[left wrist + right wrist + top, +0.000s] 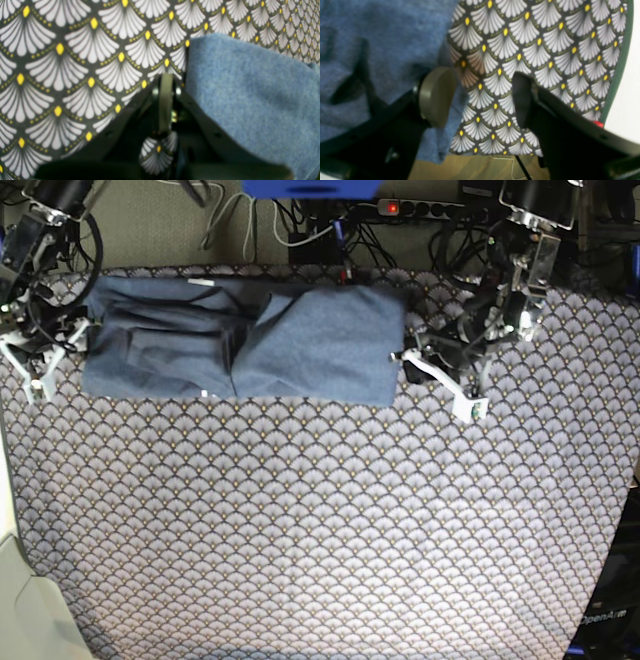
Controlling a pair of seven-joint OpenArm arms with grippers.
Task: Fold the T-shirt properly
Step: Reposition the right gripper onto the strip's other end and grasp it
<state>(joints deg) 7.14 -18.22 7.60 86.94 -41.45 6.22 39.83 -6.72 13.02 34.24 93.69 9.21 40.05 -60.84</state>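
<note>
- Blue cloth first: the T-shirt [240, 345] lies as a long band along the far edge of the tablecloth [320, 520], and its long axis runs from the left edge toward the right edge in the base view. It looks already folded into a strip, with creases on its left half.
- You have one arm at each short end of this band. The right gripper [480, 95] sits at the end near the far left corner of the tablecloth, and the left gripper [440, 375] sits at the other end, above the tablecloth just beside the shirt.
- In the right wrist view, the jaws stand wide apart. One finger [435, 96] is over the blue cloth and the other is over the pattern, so the shirt's edge passes between them. They hold nothing.
- In the left wrist view, the jaws of the left gripper [165, 100] are pressed together with nothing between them. The shirt [250, 100] lies to the right of them and very close, maybe touching, but I cannot tell.
- My judgement: the next fold should bring one short end over the other, along the long axis. The right gripper is better placed, because it already straddles the edge. The left one must open before it can take cloth.
- Take care to pinch only the shirt, not the tablecloth under it.
</note>
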